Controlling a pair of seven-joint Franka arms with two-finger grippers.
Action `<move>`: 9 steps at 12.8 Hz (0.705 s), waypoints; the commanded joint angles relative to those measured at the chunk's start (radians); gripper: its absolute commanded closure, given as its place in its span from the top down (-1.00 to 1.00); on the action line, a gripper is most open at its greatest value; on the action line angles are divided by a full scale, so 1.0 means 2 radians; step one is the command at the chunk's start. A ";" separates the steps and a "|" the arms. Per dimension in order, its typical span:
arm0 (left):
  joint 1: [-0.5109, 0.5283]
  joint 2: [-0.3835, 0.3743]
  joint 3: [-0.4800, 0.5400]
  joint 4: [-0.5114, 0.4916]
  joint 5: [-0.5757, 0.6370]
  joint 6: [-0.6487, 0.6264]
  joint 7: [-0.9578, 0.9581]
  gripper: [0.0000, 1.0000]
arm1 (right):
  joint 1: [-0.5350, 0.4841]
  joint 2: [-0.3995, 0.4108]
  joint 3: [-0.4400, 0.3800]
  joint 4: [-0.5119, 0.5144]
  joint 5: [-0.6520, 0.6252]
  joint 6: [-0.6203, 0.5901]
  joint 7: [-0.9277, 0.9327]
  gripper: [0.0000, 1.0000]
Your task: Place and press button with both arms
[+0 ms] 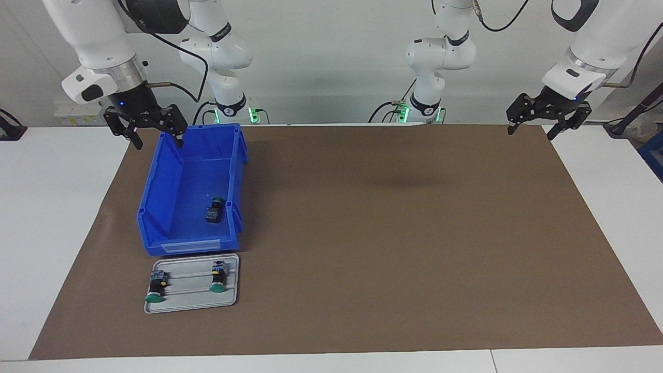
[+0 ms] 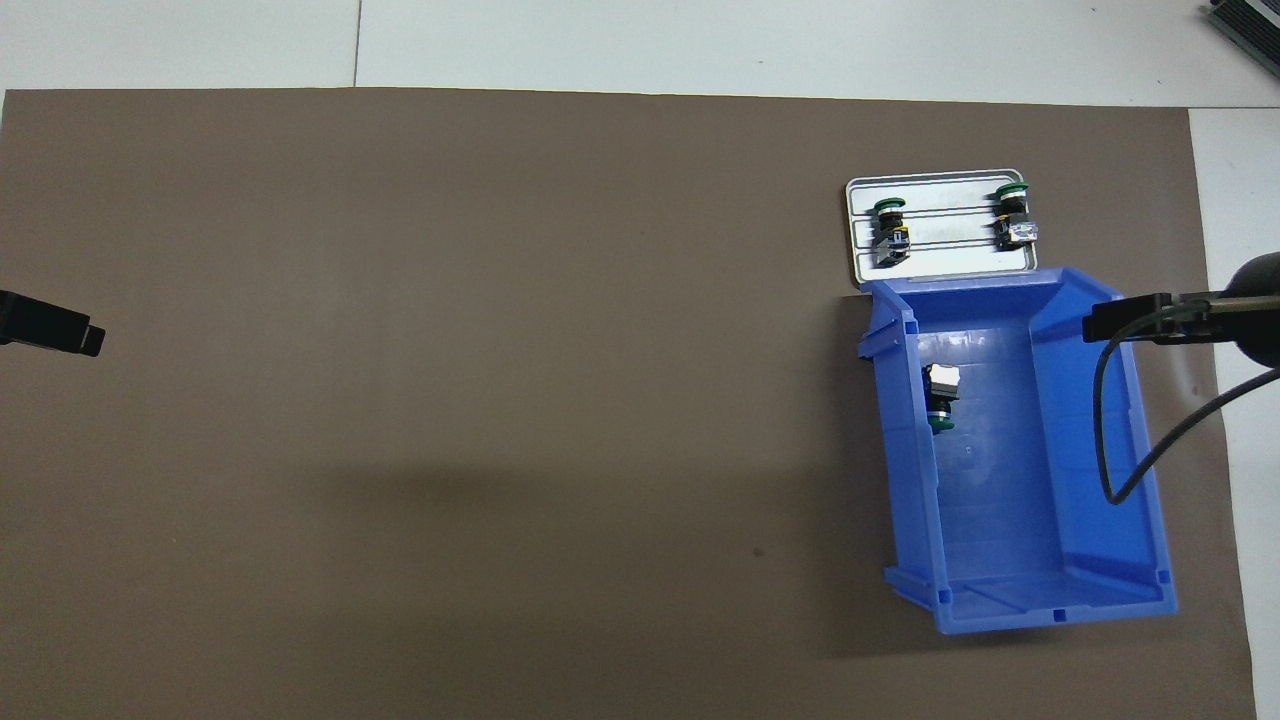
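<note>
Lying on its side in blue bin [image 1: 155, 207], button [image 1: 214, 209] rests by wall nearer table centre. Right gripper [image 1: 153, 133] hangs over bin's robot-side rim, jaws apart, empty. Left gripper [image 1: 533, 127] waits raised, jaws apart, empty.

Both arms raised, grippers empty.
The right gripper [image 1: 154, 135] hangs up in the air at the right arm's end, fingers apart and pointing down. The left gripper [image 1: 531, 128] hangs up in the air at the left arm's end, fingers apart, waiting.
</note>
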 commanded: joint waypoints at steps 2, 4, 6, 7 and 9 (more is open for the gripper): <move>0.001 -0.011 -0.004 -0.011 0.010 -0.001 -0.005 1.00 | -0.009 0.049 0.003 0.079 0.008 -0.034 -0.017 0.98; 0.001 -0.011 -0.004 -0.011 0.010 -0.001 -0.005 1.00 | -0.009 0.052 0.004 0.076 0.013 -0.033 -0.017 0.97; 0.001 -0.011 -0.003 -0.011 0.010 -0.002 -0.005 1.00 | -0.005 0.052 0.004 0.072 0.014 -0.035 -0.015 0.97; 0.001 -0.011 -0.004 -0.011 0.010 -0.001 -0.005 1.00 | -0.005 0.052 0.004 0.071 0.014 -0.035 -0.015 0.97; 0.001 -0.011 -0.004 -0.011 0.010 -0.002 -0.005 1.00 | -0.005 0.052 0.004 0.071 0.015 -0.035 -0.015 0.97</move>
